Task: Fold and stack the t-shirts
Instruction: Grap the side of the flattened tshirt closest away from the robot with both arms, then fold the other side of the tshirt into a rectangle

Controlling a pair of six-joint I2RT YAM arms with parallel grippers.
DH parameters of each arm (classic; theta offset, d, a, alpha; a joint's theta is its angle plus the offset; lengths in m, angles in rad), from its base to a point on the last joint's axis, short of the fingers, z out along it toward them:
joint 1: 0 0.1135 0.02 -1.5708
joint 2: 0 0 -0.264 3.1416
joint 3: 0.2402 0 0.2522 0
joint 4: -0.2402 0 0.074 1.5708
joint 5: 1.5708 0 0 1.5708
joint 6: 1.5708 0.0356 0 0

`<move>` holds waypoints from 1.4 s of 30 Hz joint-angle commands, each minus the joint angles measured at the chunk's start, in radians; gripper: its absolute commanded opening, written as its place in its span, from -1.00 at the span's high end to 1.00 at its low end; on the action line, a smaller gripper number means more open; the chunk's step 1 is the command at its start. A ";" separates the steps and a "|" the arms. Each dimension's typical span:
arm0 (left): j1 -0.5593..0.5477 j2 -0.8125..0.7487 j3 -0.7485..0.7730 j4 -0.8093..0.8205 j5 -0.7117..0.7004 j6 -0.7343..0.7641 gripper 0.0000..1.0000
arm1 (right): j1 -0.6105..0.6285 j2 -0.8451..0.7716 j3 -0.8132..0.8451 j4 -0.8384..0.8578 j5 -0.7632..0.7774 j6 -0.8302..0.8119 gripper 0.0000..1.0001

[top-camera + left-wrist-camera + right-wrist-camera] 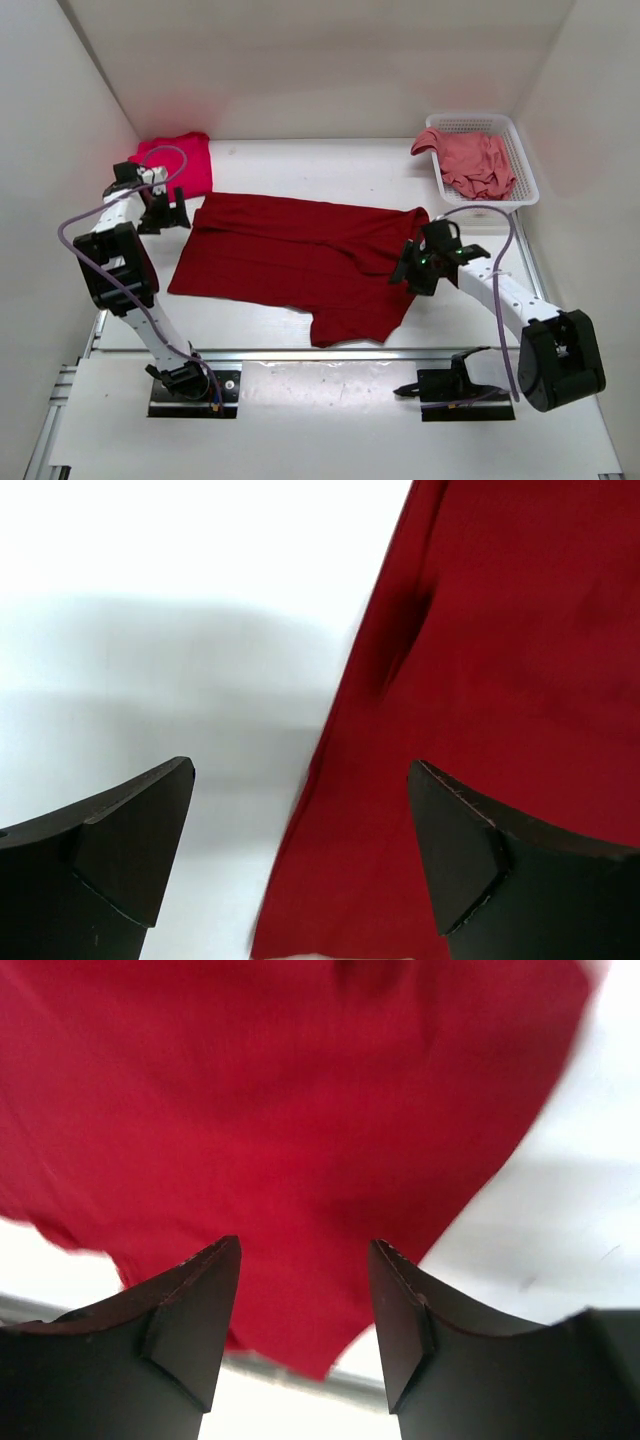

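A dark crimson t-shirt (300, 258) lies spread flat in the middle of the table. It also shows in the left wrist view (500, 660) and the right wrist view (280, 1110). A folded bright pinkish-red t-shirt (180, 162) lies at the back left. A faded salmon pink t-shirt (470, 162) is crumpled in the basket. My left gripper (168, 215) is open and empty just left of the crimson shirt's back left corner. My right gripper (412, 268) is open and empty over the shirt's right edge.
A white mesh basket (520, 150) stands at the back right. White walls enclose the table on three sides. A metal rail (300, 352) runs along the near edge, just in front of the crimson shirt's lower flap.
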 commanded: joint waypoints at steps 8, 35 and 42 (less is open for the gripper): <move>-0.023 -0.237 -0.352 -0.040 -0.144 0.264 -0.97 | 0.231 -0.107 -0.185 -0.079 -0.002 0.254 -0.06; 0.022 -0.210 -0.268 -0.130 0.115 0.205 1.00 | -0.045 -0.230 -0.221 0.086 -0.175 0.227 1.00; -0.120 -0.121 -0.108 -0.109 0.104 0.175 1.00 | -0.130 -0.036 0.004 0.113 -0.211 0.078 1.00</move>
